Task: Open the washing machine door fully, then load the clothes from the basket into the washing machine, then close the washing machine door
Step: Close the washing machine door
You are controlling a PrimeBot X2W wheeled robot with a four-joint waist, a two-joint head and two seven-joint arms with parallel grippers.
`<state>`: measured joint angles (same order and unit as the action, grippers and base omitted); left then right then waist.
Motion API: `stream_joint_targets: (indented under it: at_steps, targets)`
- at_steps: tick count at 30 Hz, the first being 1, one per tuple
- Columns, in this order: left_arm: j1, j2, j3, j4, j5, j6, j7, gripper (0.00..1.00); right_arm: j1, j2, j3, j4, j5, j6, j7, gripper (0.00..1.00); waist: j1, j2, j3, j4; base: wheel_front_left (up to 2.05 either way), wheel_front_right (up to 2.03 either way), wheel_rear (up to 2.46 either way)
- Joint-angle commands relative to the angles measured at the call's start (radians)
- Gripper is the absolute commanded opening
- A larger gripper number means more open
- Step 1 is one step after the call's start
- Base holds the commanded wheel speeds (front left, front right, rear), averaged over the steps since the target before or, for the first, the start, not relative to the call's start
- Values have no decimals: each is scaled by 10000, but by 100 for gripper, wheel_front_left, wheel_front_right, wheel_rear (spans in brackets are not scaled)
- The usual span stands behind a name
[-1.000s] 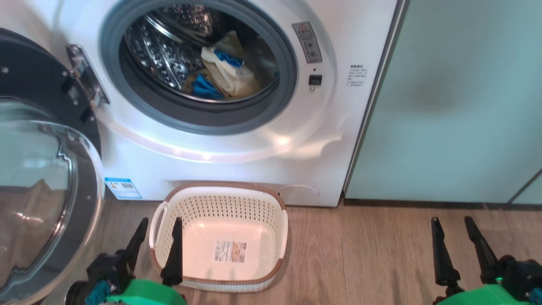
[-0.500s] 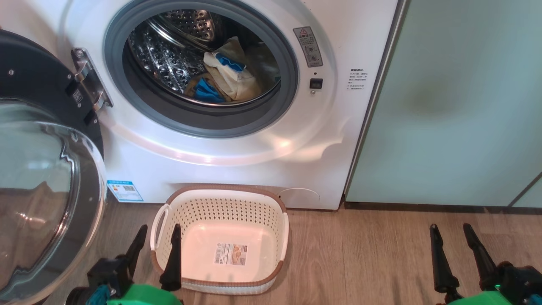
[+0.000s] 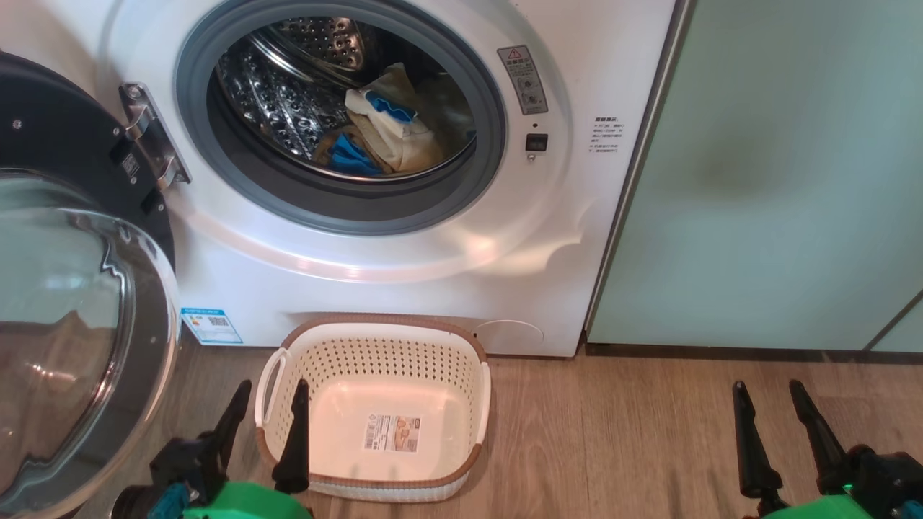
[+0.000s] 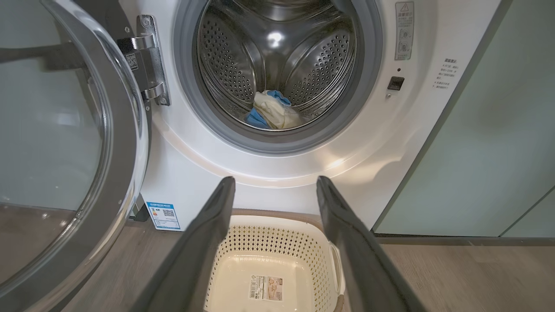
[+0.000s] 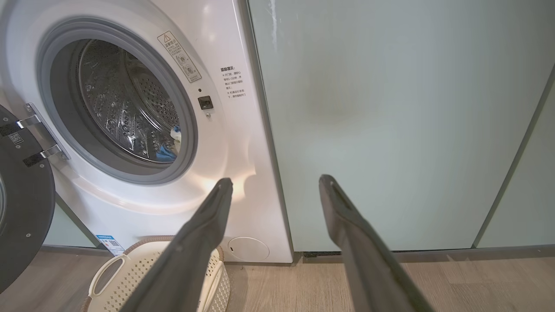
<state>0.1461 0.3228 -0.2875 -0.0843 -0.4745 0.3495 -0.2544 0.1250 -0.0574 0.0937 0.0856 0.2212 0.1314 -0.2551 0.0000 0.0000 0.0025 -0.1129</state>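
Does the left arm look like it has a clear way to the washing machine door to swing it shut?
Probably yes: the washing machine door stands wide open close to the left of the open left gripper, with nothing between them.

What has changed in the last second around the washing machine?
The head camera shifted slightly; nothing itself moved, nothing was gripped or released. As before: the clothes in the washing machine, the basket empty on the floor, the washing machine door open, left gripper and right gripper open and empty.
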Motion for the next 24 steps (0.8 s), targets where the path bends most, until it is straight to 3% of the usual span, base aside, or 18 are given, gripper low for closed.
stream_joint_targets:
  at_steps: [1,24]
  targets:
    - [-514,54,499,-272,159,25,-74,100,-308,-105,160,-305,-24,-7,-67,100,0,0,4,-8,-86,86,0]
    - [-555,14,487,-172,238,-148,-68,100,-350,-105,130,-261,-12,-7,-67,100,0,0,-53,114,-158,158,0]
